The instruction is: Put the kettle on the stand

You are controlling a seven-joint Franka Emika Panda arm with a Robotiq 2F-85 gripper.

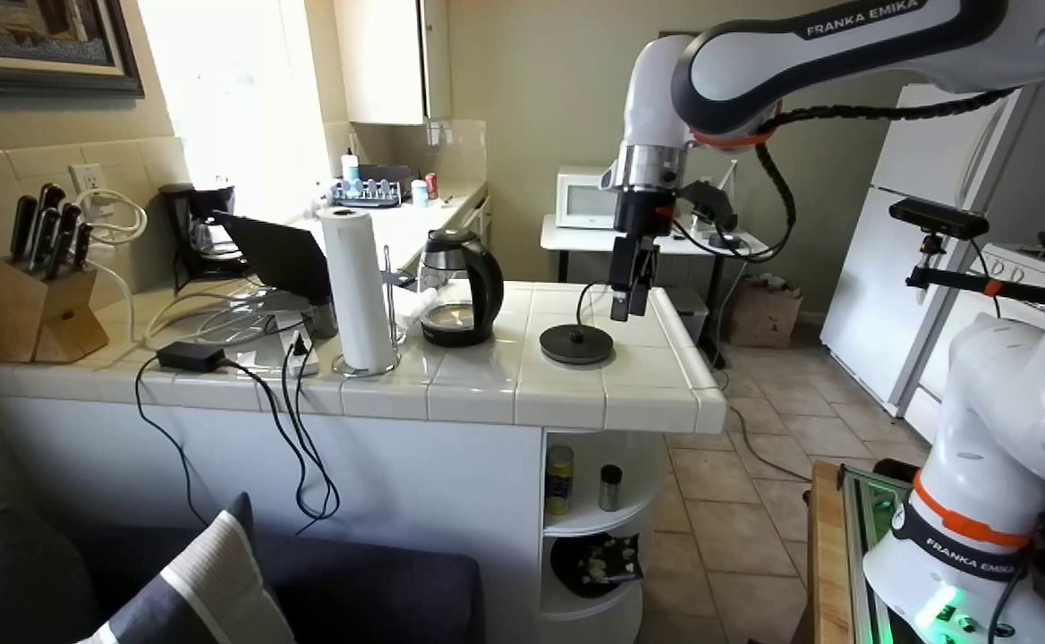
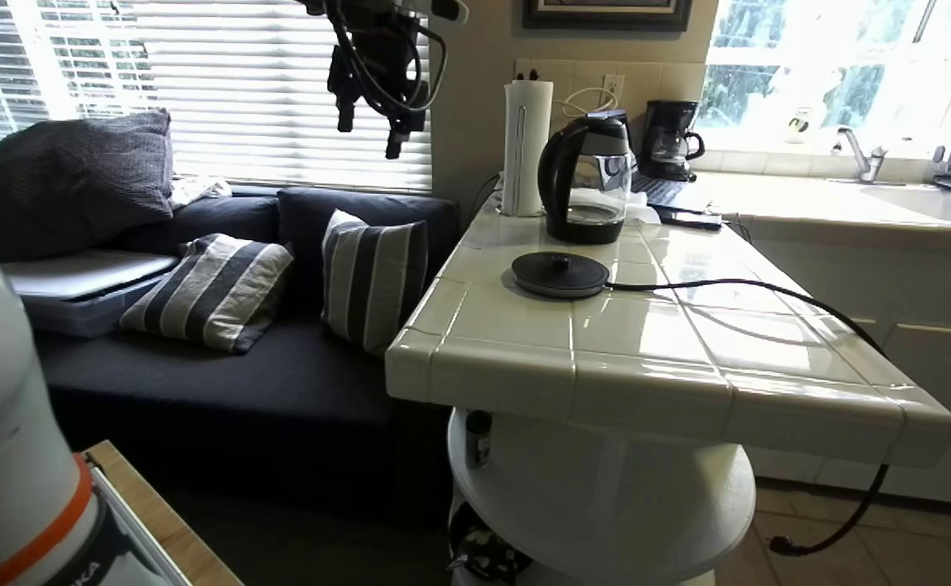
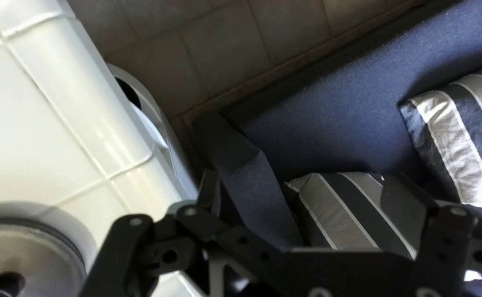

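The kettle (image 1: 455,336), glass-bodied with a black lid and handle, stands upright on the tiled counter, apart from the stand (image 1: 576,345). That stand is a flat black disc with a small raised centre and nothing on it. Both also show in an exterior view, where the kettle (image 2: 588,232) is just behind the stand (image 2: 561,277). My gripper (image 2: 370,140) hangs in the air, higher than the stand and off to its side, open and holding nothing. In the wrist view the stand (image 3: 38,258) fills the lower left corner, beside my open gripper (image 3: 309,194); the kettle is out of that view.
A white paper-towel roll (image 1: 357,291) stands close beside the kettle. The stand's black cord (image 2: 736,282) runs across the counter and over its edge. Behind are a laptop (image 1: 276,255) and a coffee maker (image 2: 669,138). A dark sofa (image 3: 348,111) with striped pillows lies beyond the counter edge.
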